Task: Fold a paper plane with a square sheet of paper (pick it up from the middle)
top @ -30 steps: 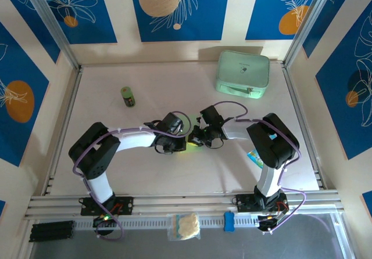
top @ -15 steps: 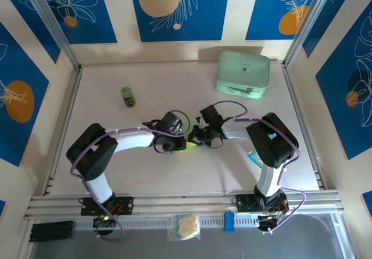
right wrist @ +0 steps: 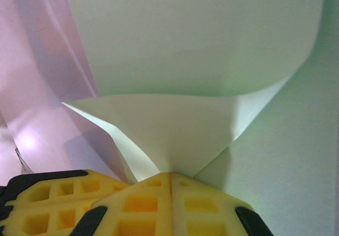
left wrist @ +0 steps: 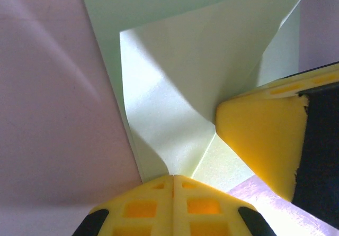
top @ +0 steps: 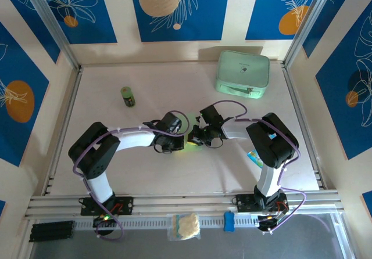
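paper sits at the middle of the table (top: 145,175), where your two arms meet. from above, the square sheet of paper (top: 190,146) is a small pale green patch between the wrists, mostly covered by them. your left gripper (top: 185,139) reaches in from the left and your right gripper (top: 196,137) from the right, their tips close together.

in the left wrist view the left gripper (left wrist: 173,179) has its two yellow fingers pressed flat together. a corner of the folded sheet runs down into the seam between them, so it is clamped on the paper. the sheet (left wrist: 175,82) rises from that pinch as a creased, layered shape, one flap lit and another in shade. a yellow finger (left wrist: 262,135) of the right gripper comes in from the right edge and lies against the same sheet, just beside your left fingertips.

in the right wrist view the right gripper (right wrist: 170,180) is likewise closed tight. its jaws meet on a pointed fold of the sheet (right wrist: 190,51), which curves up and away above the pinch. you cannot tell whether the paper is clear of the table.

the mint-green case (top: 243,72) lies at the far right of the table, well apart from the arms. the small green bottle (top: 128,96) sits toward the far left, also apart.
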